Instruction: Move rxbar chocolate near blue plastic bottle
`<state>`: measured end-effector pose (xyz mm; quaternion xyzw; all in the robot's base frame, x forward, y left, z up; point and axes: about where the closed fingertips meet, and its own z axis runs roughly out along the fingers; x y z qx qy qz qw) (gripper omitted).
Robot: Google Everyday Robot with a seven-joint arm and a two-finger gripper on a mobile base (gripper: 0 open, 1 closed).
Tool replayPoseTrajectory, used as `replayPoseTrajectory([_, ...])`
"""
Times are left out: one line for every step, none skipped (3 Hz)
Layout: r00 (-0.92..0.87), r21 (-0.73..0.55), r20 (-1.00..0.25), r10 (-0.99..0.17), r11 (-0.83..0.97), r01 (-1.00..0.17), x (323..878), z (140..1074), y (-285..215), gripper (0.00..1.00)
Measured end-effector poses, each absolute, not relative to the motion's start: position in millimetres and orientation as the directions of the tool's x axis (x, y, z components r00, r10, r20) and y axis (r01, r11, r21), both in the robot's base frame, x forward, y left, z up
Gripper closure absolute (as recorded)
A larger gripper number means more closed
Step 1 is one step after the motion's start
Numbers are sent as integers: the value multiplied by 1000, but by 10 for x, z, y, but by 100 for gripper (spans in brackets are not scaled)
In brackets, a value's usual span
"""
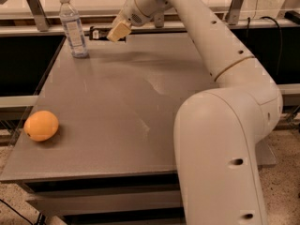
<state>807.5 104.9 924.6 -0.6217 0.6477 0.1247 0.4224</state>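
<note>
Grey table [140, 102] held blue plastic bottle [72, 27]. Tool [118, 31] hung at rxbar chocolate [97, 33]; we could not tell its grip. Bar looked light, flat, slippery: pinch long edges.

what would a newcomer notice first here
The big white robot arm fills the right side, reaching across the grey table with its pincer at the far edge, by the small dark rxbar chocolate. The blue plastic bottle stands just left of that, and a bright orange fruit sits alone near the front left edge.
</note>
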Motion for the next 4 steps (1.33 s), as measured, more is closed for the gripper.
replayPoseTrajectory([130, -360, -702, -700, 192, -913, 8075, 9214, 1079, 36])
replayPoseTrajectory([129, -356, -702, -701, 188, -915, 8075, 9179, 1109, 12])
replayPoseTrajectory([129, -352, -701, -701, 184, -918, 8074, 9147, 1137, 0])
replayPoseTrajectory([129, -352, -701, -701, 184, -918, 8074, 9146, 1139, 0])
